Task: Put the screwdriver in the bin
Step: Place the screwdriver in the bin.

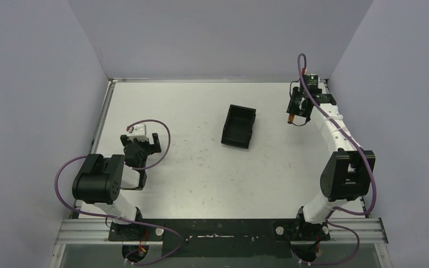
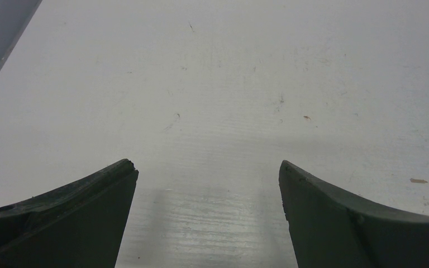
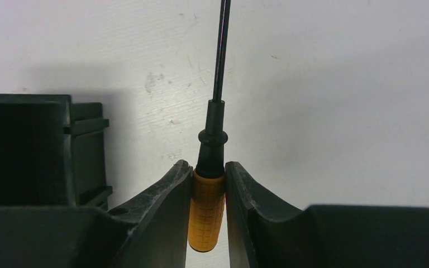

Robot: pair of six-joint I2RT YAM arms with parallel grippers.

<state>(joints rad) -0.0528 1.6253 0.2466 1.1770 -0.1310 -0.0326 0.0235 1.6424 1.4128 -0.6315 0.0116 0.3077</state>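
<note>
My right gripper [image 3: 208, 167] is shut on the orange handle of the screwdriver [image 3: 206, 212]; its thin dark shaft points away from the wrist, above the table. In the top view the right gripper [image 1: 295, 118] holds the screwdriver [image 1: 292, 118] at the far right, to the right of the bin [image 1: 239, 127]. The black open-top bin also shows at the left edge of the right wrist view [image 3: 28, 151]. My left gripper [image 1: 143, 146] is open and empty over bare table at the near left; its fingers [image 2: 89, 206] stand wide apart.
Grey walls close in the white table [image 1: 201, 178] on the left, back and right. A raised metal rim [image 1: 103, 120] runs along the table's left edge. Purple cables loop from both arms.
</note>
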